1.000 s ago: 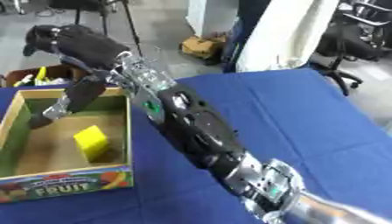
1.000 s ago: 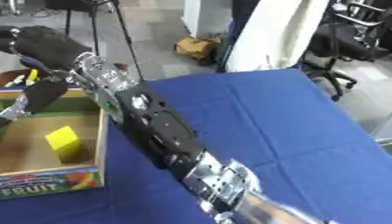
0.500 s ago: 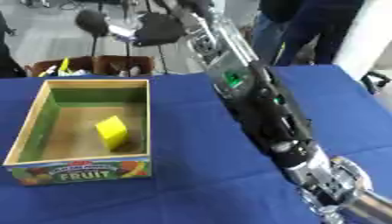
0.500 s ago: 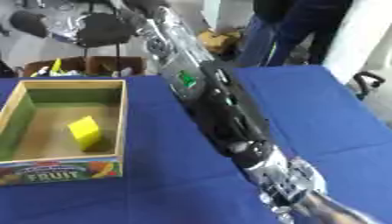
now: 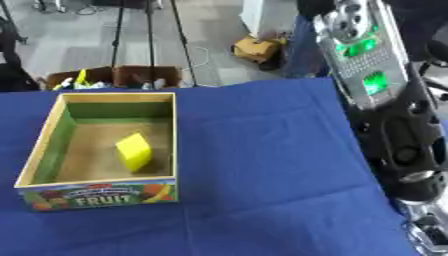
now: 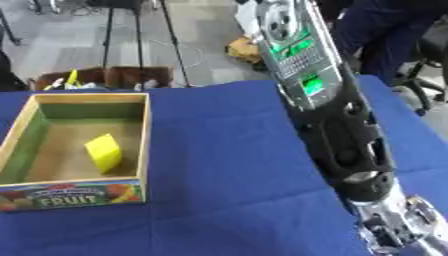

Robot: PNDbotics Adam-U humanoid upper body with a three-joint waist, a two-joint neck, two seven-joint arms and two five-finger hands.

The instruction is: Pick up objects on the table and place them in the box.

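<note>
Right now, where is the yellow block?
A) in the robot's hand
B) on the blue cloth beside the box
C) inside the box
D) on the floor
C: the yellow block lies on the floor of the box, within its walls.

A grey floor (image 5: 79, 45) lies beyond the blue-clothed table (image 5: 262, 150). Black tripod legs (image 5: 149, 35) stand there. A brown crate (image 5: 114, 76) sits just behind the table.

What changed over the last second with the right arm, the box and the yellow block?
The right arm swung up and away: a second ago its hand hung over the box, now the hand is out of view past the top edge and only the forearm shows. Nothing was grasped or released. The yellow block still lies inside the box on the blue tablecloth; the camera itself shifted.
</note>
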